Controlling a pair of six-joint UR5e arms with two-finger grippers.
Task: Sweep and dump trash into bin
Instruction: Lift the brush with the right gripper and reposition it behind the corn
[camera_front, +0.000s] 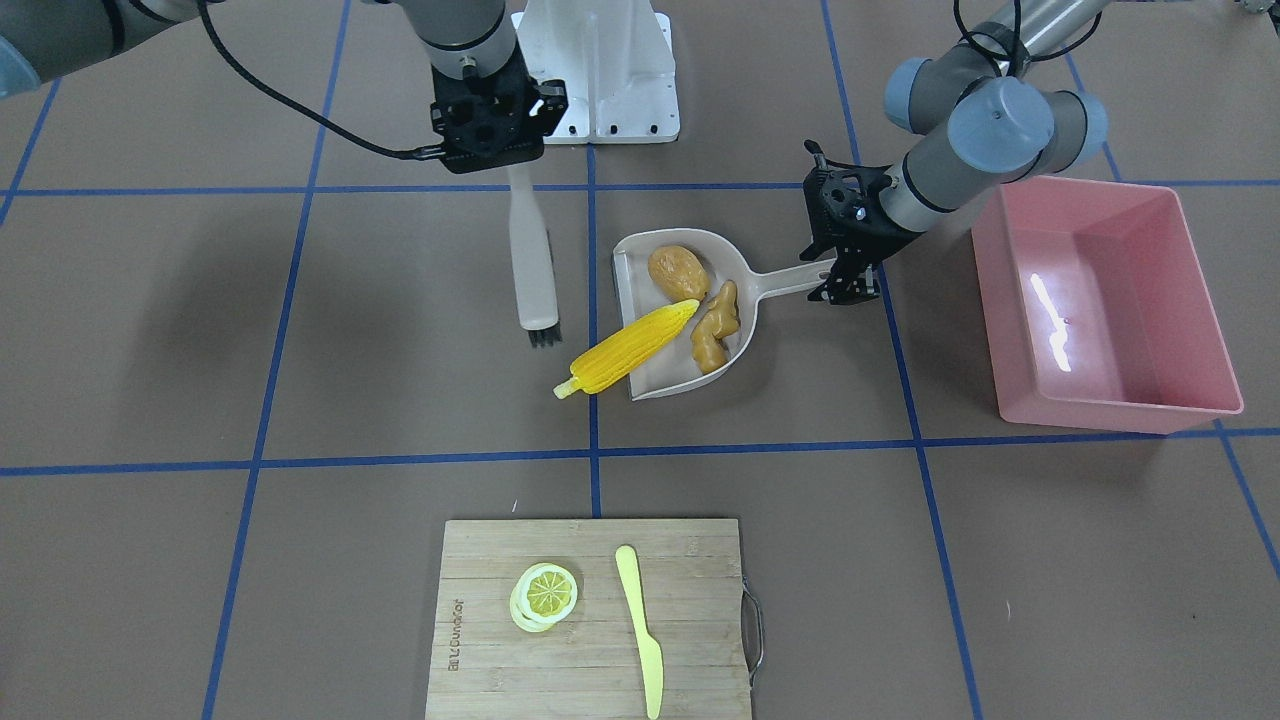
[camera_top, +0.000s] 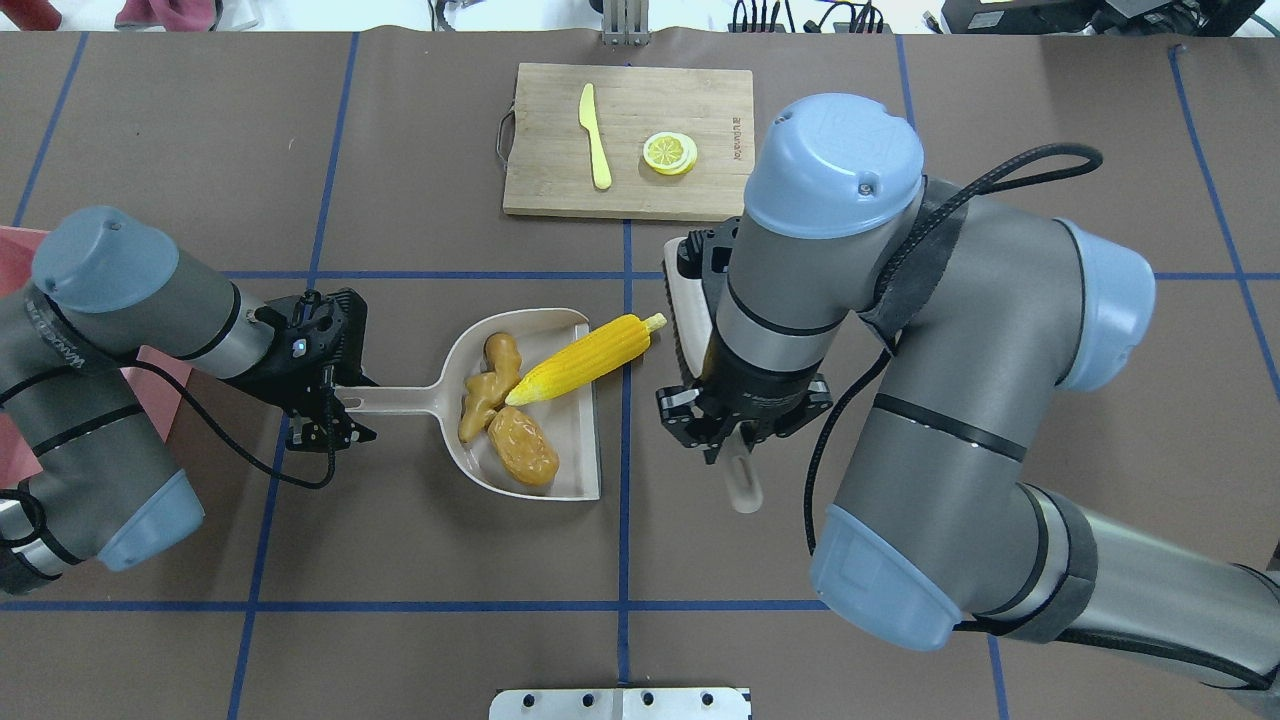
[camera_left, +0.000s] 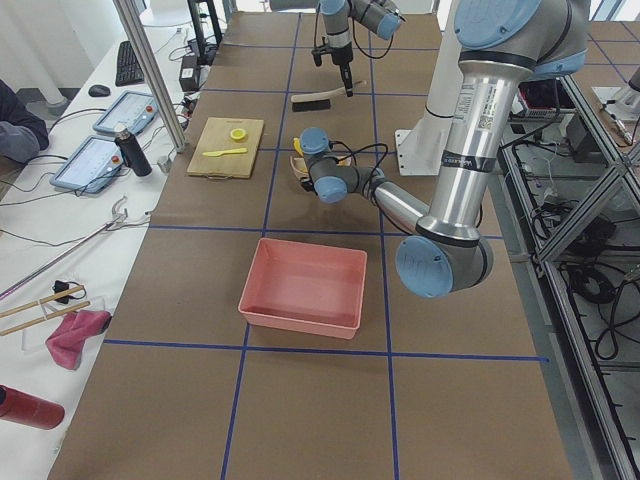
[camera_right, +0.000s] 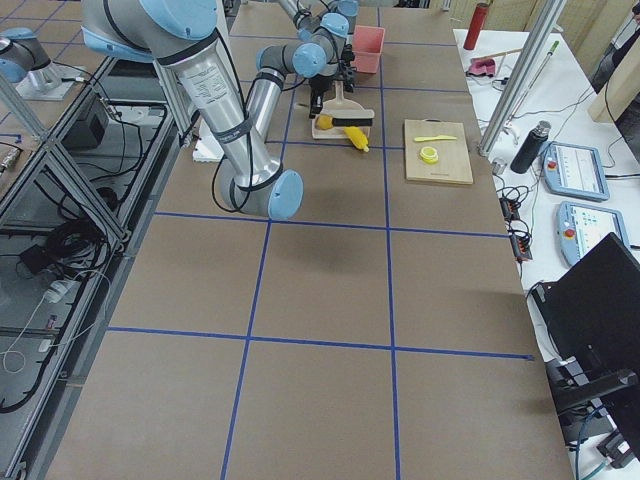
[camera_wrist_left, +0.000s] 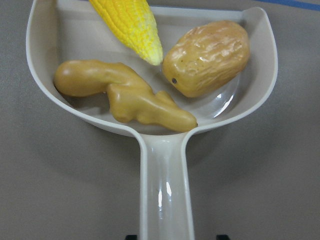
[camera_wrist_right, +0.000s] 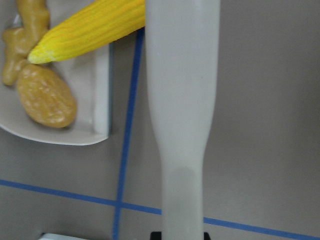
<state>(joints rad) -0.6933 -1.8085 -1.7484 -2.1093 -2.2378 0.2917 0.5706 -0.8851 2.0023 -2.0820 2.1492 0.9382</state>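
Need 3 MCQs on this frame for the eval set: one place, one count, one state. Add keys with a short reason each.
1. The potato lies:
A) in the bin
B) in the dustpan
C) in neither

2. Toy foods in or partly in the dustpan:
A) one
B) two
C) three

3. The left hand is:
A) open above the bin
B) part open around the dustpan's handle
C) shut on the potato

Key:
1 B: it sits on the dustpan's floor beside the ginger.
2 C: potato, ginger and corn are all there, with one end of the corn sticking out past the open edge.
3 B: the left wrist view shows the handle running straight back between the parted fingers.
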